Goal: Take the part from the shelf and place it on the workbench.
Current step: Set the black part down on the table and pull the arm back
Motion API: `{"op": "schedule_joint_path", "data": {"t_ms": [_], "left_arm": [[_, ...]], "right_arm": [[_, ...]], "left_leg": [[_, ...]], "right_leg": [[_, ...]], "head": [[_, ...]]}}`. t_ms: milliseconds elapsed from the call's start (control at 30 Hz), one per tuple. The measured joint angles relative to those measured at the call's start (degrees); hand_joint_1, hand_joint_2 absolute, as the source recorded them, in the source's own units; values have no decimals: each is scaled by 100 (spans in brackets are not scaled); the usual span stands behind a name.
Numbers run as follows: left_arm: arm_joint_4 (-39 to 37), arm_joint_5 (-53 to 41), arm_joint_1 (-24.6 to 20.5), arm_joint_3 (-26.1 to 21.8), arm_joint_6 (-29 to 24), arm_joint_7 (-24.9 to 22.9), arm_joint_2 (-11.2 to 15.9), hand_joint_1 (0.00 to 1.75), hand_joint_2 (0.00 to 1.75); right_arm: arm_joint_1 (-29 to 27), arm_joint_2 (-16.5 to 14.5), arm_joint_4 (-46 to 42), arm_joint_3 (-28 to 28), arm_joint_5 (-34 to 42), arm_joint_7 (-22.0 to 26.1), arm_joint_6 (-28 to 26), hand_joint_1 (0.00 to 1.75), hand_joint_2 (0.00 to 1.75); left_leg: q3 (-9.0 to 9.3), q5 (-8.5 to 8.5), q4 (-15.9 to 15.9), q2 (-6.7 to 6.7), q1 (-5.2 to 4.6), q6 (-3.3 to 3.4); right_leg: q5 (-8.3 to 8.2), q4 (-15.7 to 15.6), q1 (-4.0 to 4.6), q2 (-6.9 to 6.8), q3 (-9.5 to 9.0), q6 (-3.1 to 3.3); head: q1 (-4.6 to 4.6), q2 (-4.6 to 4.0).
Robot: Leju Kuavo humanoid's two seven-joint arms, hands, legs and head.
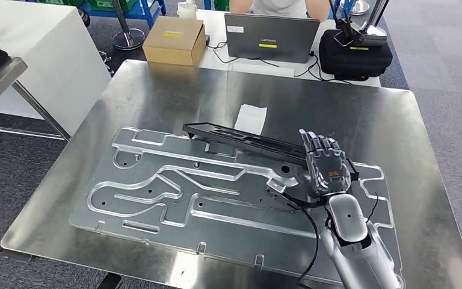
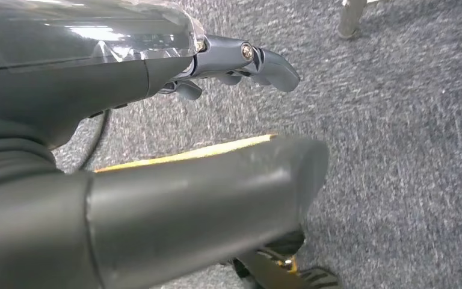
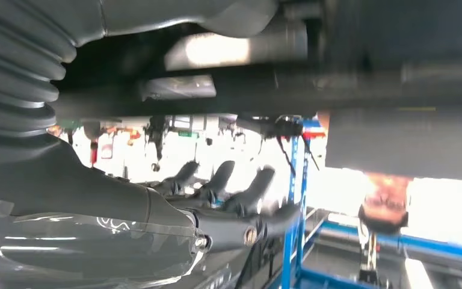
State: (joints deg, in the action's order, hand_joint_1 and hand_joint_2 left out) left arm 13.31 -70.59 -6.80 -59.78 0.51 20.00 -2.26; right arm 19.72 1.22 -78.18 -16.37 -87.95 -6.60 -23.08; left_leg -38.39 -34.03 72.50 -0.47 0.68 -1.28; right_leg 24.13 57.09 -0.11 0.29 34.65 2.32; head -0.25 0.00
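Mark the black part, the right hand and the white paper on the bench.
black part [image 1: 240, 138], head view, on the middle of its long bar.
right hand [image 1: 325, 168], head view, on the back of the hand.
white paper [image 1: 251, 118], head view, on the middle of the sheet.

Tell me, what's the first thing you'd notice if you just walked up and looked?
Probably the shiny silver right hand in the middle of the metal workbench, open beside one end of a long black part that tilts up off a big grooved metal plate. Behind the workbench, on a white table, sit a cardboard box, a grey laptop and a black bag.
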Motion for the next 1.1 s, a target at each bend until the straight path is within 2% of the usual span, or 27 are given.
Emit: {"op": "schedule_joint_path", "data": {"t_ms": [33,67,133,167,200,233,333,400,467,500,533,567,600,667,700,733,833,867,900,967,1000,1033,1067,1100], "left_arm": [[0,9,12,0,16,6,2,0,0],[0,16,24,0,31,13,3,0,0],[0,16,31,0,50,22,8,0,0],[0,17,26,0,54,27,11,0,0],[0,17,24,0,55,29,13,0,0],[0,18,28,0,57,31,14,0,0],[0,20,47,-2,69,39,10,0,0],[0,22,41,-3,73,52,7,0,0],[0,27,40,-5,74,61,8,0,0],[0,29,43,-7,74,61,8,0,0],[0,32,45,-8,74,61,8,0,0],[0,32,47,-8,74,61,7,0,0],[0,32,48,-9,74,61,7,0,0],[0,32,43,-9,74,62,5,0,0],[0,33,41,-9,74,62,6,0,0],[0,34,42,-9,78,63,7,0,0],[-2,73,49,-19,126,74,6,0,0],[-2,92,50,-22,147,81,6,0,0],[-2,109,50,-25,163,88,7,0,0],[-2,117,51,-27,179,95,8,0,0],[-2,118,55,-28,182,96,7,0,0],[-2,118,61,-28,187,96,7,0,0],[-2,117,66,-28,191,96,7,0,0],[-2,118,67,-28,194,96,8,0,0]], "right_arm": [[-45,-16,32,26,13,8,-9,0,0],[-80,-29,57,50,22,14,-16,0,0],[-112,-54,94,89,31,19,-26,0,0],[-116,-64,109,104,32,19,-31,0,0],[-119,-72,122,115,33,19,-37,0,0],[-127,-77,133,125,33,20,-42,0,0],[-154,-85,146,147,37,33,-48,0,0],[-161,-86,147,178,39,39,-48,0,0],[-190,-88,154,207,40,42,-48,0,0],[-213,-89,162,216,40,44,-48,0,0],[-233,-90,170,222,41,45,-48,0,0],[-246,-90,177,227,42,45,-48,0,0],[-249,-90,181,229,42,45,-48,0,0],[-237,-91,181,229,41,45,-48,0,0],[-231,-92,181,230,41,45,-48,0,0],[-230,-93,181,231,41,46,-48,0,0],[-239,-96,180,232,41,59,-45,0,0],[-238,-101,180,233,42,64,-45,0,0],[-239,-106,180,233,43,69,-44,0,0],[-255,-116,184,233,44,74,-41,0,0],[-270,-119,187,233,44,76,-40,0,0],[-286,-120,191,233,44,77,-39,0,0],[-300,-120,193,233,44,78,-38,0,0],[-310,-121,194,233,44,78,-37,0,0]], "left_leg": [[-83,26,79,3,8,-21],[-54,170,-67,6,16,-34],[230,612,-796,10,33,-31],[359,724,-1129,10,26,-13],[444,787,-1332,9,17,18],[471,790,-1407,7,4,55],[485,876,-1437,8,15,179],[499,915,-1481,20,39,241],[495,919,-1483,25,37,259],[493,919,-1481,26,36,260],[492,917,-1478,25,35,259],[494,915,-1474,23,35,255],[498,909,-1469,21,35,247],[500,890,-1447,16,24,215],[498,882,-1439,15,15,189],[496,883,-1432,14,6,158],[495,879,-1422,11,4,66],[465,787,-1337,12,9,43],[394,624,-1145,13,14,23],[142,169,-449,17,20,-8],[21,-4,-93,17,21,-21],[-31,-82,121,17,21,-29],[21,-52,118,17,21,-29],[188,71,-115,17,21,-21]], "right_leg": [[12,9,-1,3,-4,-2],[26,23,-5,9,-9,-9],[63,62,-12,23,-26,-40],[79,86,-9,29,-27,-61],[93,105,-3,33,-19,-90],[102,117,2,36,-10,-121],[145,155,4,41,9,-220],[382,496,-9,33,156,-277],[754,1230,-33,19,493,-320],[866,1553,-45,14,647,-335],[877,1708,-54,9,726,-344],[777,1636,-61,5,694,-344],[591,1336,-66,2,545,-335],[260,536,-53,-5,140,-297],[178,266,-40,-5,8,-274],[157,147,-24,-4,-48,-253],[106,114,-25,-5,-43,-170],[81,95,-37,-12,-38,-134],[56,74,-49,-20,-27,-97],[20,71,-44,-32,20,-54],[2,78,-37,-35,53,-44],[-18,89,-30,-38,89,-40],[-38,105,-25,-39,127,-44],[-56,126,-23,-37,165,-53]], "head": [[0,0],[-1,0],[-1,-1],[-1,-1],[-1,-1],[0,-1],[2,0],[25,0],[48,0],[49,0],[50,0],[50,0],[50,0],[49,0],[46,0],[43,0],[40,0],[33,0],[20,0],[-5,0],[-10,0],[-10,-1],[-11,-1],[-12,-1]]}}
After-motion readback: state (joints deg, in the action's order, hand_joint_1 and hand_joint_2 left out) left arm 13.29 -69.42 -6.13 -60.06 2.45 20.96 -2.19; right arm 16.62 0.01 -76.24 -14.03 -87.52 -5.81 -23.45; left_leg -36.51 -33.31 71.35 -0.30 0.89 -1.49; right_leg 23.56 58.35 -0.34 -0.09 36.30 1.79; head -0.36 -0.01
